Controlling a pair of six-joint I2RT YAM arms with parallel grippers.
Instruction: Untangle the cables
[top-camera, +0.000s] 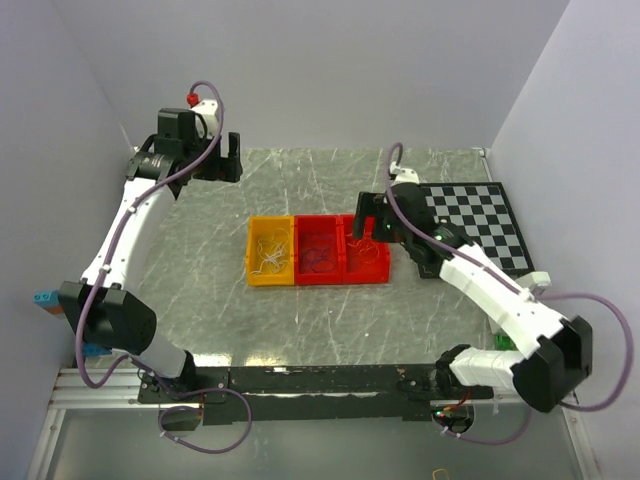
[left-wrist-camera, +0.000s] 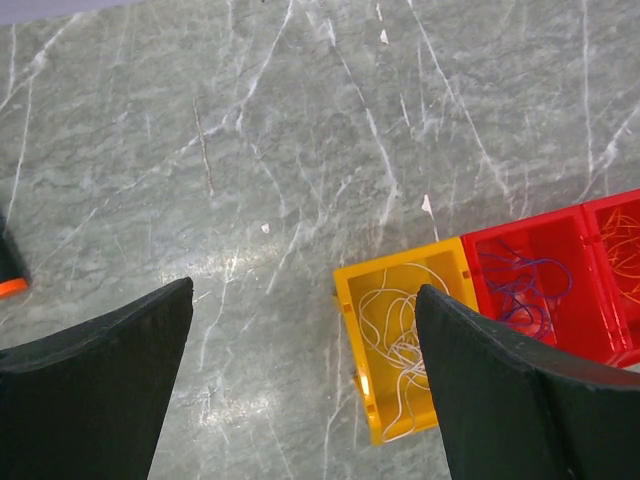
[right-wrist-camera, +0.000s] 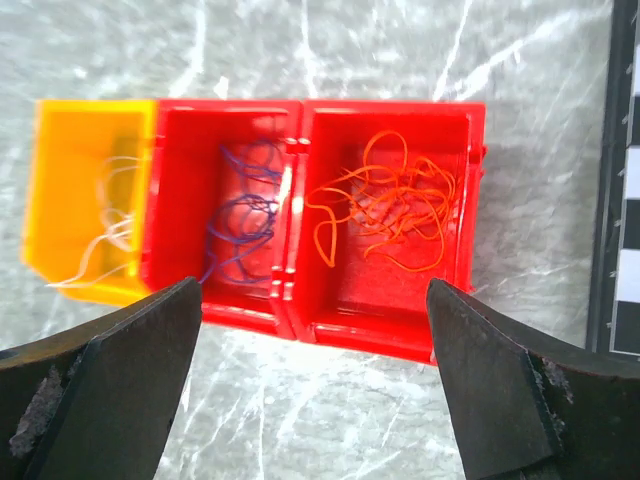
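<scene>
The cables lie sorted in three bins in a row mid-table. White wires (top-camera: 268, 252) lie in the yellow bin (top-camera: 252, 262), purple-blue wires (top-camera: 318, 255) in the middle red bin (top-camera: 320, 280), and orange-red wires (top-camera: 366, 250) in the right red bin (top-camera: 380, 272). My left gripper (top-camera: 222, 160) is open and empty, high at the far left; its view shows the white wires (left-wrist-camera: 395, 335) and purple-blue wires (left-wrist-camera: 525, 290). My right gripper (top-camera: 364, 222) is open and empty above the right bin; its view shows the orange-red wires (right-wrist-camera: 390, 215), purple-blue wires (right-wrist-camera: 245, 215) and white wires (right-wrist-camera: 105, 235).
A black-and-white checkerboard (top-camera: 480, 225) lies at the right, next to the right red bin, and its edge shows in the right wrist view (right-wrist-camera: 625, 200). Small blue and orange blocks (top-camera: 45, 298) sit at the left table edge. Walls close in the back and sides.
</scene>
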